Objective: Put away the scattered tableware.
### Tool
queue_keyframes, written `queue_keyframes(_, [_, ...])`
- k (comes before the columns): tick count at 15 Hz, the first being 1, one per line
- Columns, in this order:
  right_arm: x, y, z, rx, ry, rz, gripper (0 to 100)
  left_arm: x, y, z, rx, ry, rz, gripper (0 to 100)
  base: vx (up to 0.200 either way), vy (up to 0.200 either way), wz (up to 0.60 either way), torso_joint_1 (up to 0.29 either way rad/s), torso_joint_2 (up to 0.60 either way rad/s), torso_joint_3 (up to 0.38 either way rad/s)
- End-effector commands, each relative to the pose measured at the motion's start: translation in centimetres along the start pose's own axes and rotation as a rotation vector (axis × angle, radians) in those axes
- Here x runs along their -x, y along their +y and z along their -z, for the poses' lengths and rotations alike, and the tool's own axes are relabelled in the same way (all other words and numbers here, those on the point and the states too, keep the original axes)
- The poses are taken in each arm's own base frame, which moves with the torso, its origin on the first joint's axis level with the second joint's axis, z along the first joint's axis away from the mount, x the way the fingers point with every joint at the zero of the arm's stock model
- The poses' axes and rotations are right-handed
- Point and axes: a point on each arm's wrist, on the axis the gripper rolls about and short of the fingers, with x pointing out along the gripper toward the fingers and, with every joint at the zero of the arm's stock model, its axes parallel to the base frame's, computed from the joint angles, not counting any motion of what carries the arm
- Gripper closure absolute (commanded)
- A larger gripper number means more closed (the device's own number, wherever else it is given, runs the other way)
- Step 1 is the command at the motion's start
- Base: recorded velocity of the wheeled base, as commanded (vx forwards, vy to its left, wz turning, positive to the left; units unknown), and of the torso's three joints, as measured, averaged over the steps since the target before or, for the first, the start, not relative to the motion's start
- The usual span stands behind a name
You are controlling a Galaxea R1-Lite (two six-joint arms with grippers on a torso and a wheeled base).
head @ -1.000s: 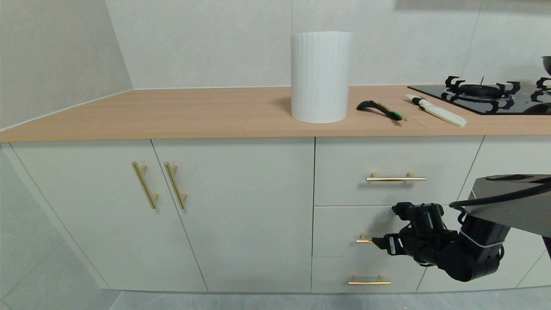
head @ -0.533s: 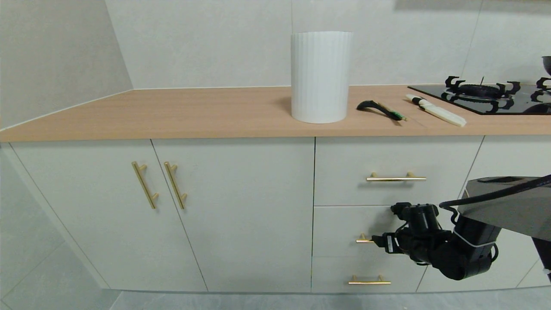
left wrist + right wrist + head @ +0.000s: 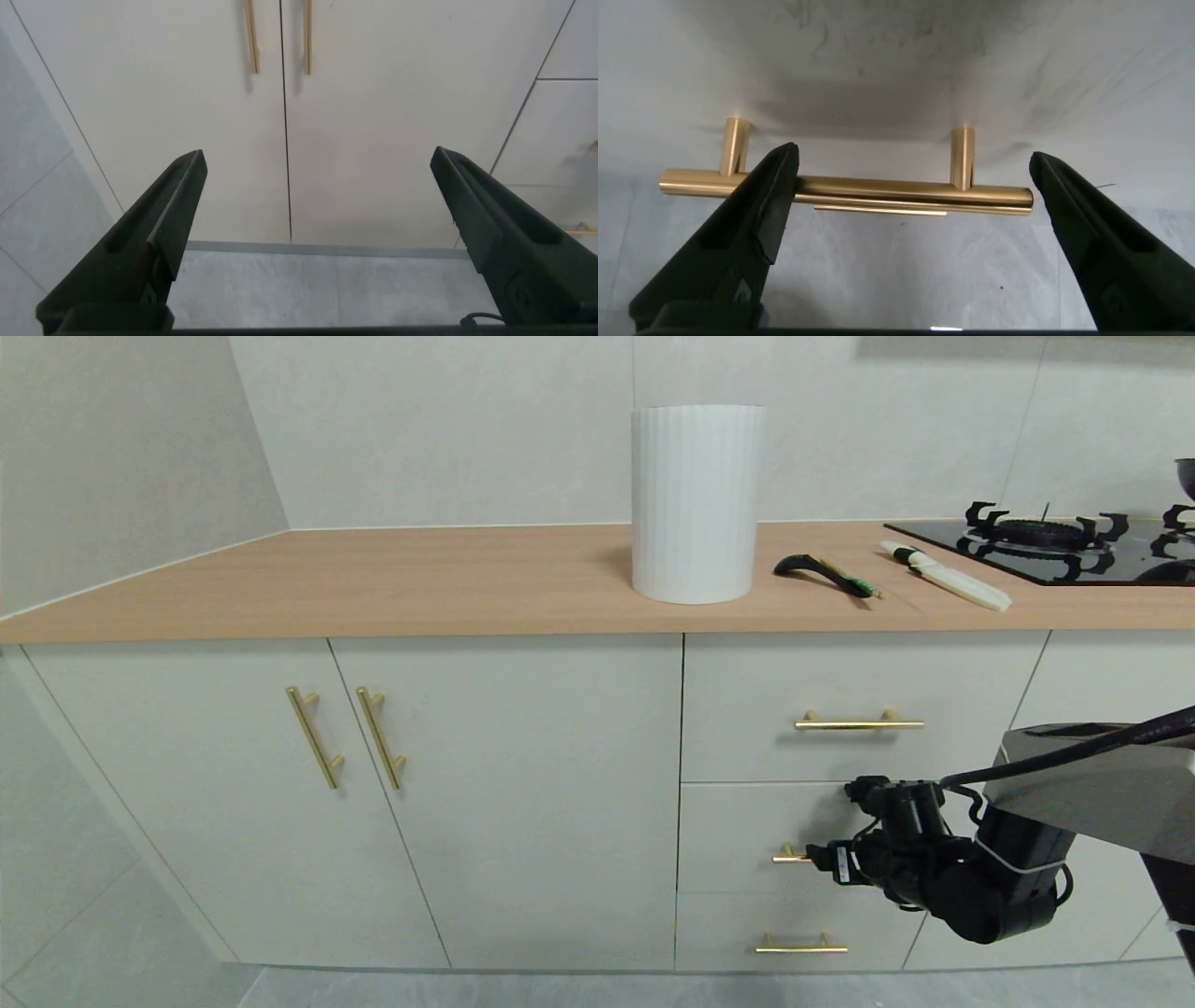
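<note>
A black spoon with a green handle and a white knife lie on the wooden counter, to the right of a tall white ribbed holder. Below the counter, my right gripper is at the middle drawer's gold handle. In the right wrist view that handle runs across between the spread fingers of the open right gripper. My left gripper is open and holds nothing, low in front of the double cabinet doors.
A black gas hob sits at the counter's right end. The drawer stack has a top handle and a bottom handle. Two vertical gold door handles are on the left cabinet. Grey tiled floor lies below.
My right gripper has crept a little to the left, closer to the middle drawer's handle. The tableware on the counter has not moved.
</note>
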Motion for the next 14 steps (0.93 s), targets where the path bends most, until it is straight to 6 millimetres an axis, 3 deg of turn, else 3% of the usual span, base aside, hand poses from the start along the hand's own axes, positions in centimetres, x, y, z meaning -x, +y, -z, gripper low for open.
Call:
queue_keyframes(1, [-0.01,0.00,0.19,0.003,0.010,0.001,0,0.00,0.00,0.00,0.001,0.000,0.000,0,0.000,0.000,0.00,0.000,0.00,0.000])
queue_keyframes(14, [0.44,-0.06,0.13,0.006,0.020,0.005,0,0.00,0.00,0.00,0.001,0.000,0.000,0,0.000,0.000,0.00,0.000,0.00,0.000])
